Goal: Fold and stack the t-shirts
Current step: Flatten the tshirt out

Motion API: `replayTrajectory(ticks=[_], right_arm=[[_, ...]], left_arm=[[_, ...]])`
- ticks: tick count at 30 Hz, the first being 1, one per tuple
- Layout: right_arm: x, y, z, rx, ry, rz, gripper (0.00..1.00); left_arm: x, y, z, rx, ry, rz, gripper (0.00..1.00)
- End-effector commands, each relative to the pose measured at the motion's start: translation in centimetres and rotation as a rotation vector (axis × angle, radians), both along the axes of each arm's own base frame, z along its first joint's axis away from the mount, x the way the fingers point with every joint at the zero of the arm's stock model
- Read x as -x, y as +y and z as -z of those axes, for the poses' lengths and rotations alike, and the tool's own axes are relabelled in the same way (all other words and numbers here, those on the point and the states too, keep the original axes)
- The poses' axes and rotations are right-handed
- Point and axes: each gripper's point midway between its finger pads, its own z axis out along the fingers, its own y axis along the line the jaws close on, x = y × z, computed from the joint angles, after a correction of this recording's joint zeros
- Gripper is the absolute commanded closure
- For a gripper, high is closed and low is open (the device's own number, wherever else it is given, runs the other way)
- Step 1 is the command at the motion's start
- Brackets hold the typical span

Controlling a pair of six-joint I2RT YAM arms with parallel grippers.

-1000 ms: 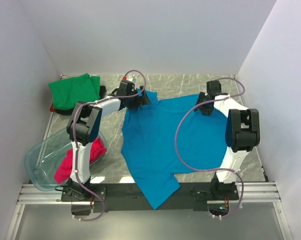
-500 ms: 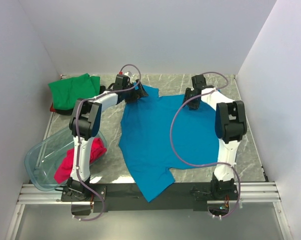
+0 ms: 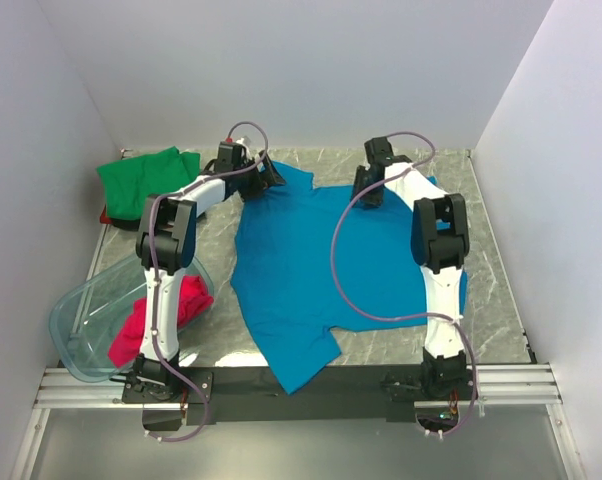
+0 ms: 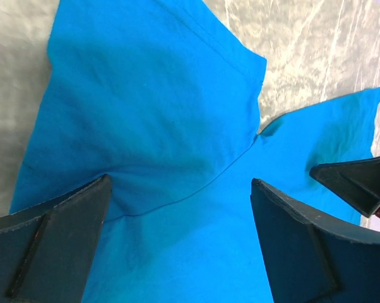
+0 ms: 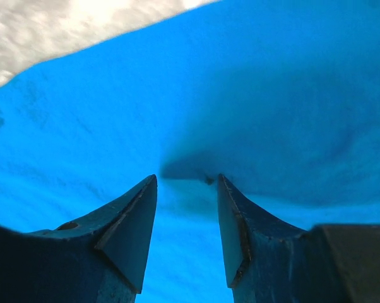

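A bright blue t-shirt (image 3: 311,260) lies spread across the table, one sleeve (image 3: 301,370) at the front edge. My left gripper (image 3: 269,172) is at its far left sleeve (image 4: 146,95); its jaws stand wide open over the cloth (image 4: 180,189) and hold nothing. My right gripper (image 3: 364,192) is at the far side of the shirt's body. Its jaws (image 5: 187,183) are partly apart, tips down on the blue cloth, where a small ridge bunches. A green t-shirt (image 3: 146,180) lies folded at the far left. A magenta-red one (image 3: 151,320) sits crumpled in the bin.
The clear plastic bin (image 3: 76,330) stands at the near left, beside the left arm's base. A dark cloth edge (image 3: 203,184) shows next to the green shirt. White walls close in the table on three sides. One right finger (image 4: 360,183) shows in the left wrist view.
Both grippers have swung toward the far left, and the blue shirt has slid with them, away from the front edge. The right jaws have narrowed a little.
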Motion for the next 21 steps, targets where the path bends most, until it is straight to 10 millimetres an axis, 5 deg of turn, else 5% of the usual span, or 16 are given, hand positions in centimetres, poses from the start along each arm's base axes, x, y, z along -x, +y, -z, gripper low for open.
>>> replayTrajectory(ticks=[1,9,12,15,17,21], right_arm=[[-0.4,2.0,-0.5,0.021,0.014,-0.027,0.50],[-1.9,4.5,0.1,-0.007,0.017,-0.051,0.50],[-2.7,5.3,-1.0,-0.038,-0.018,-0.068,0.49],[-3.4,6.2,-3.3,-0.085,-0.092,-0.099,0.46],[-4.2,6.8,-5.4,-0.121,-0.161,-0.121,0.43],[-4.2,7.2,-13.1,-0.156,-0.343,-0.172,0.39]], left_arm=[[-1.2,1.7,0.4,-0.003,0.007,-0.023,0.01],[-3.3,2.8,-0.2,-0.003,-0.024,-0.021,0.02],[-4.1,2.7,-2.1,-0.009,-0.095,-0.012,0.02],[-4.6,2.8,-6.8,-0.027,-0.218,-0.013,0.02],[-4.3,2.9,-11.9,-0.068,-0.324,-0.046,0.02],[-0.5,1.7,-20.6,-0.170,-0.518,-0.088,0.01]])
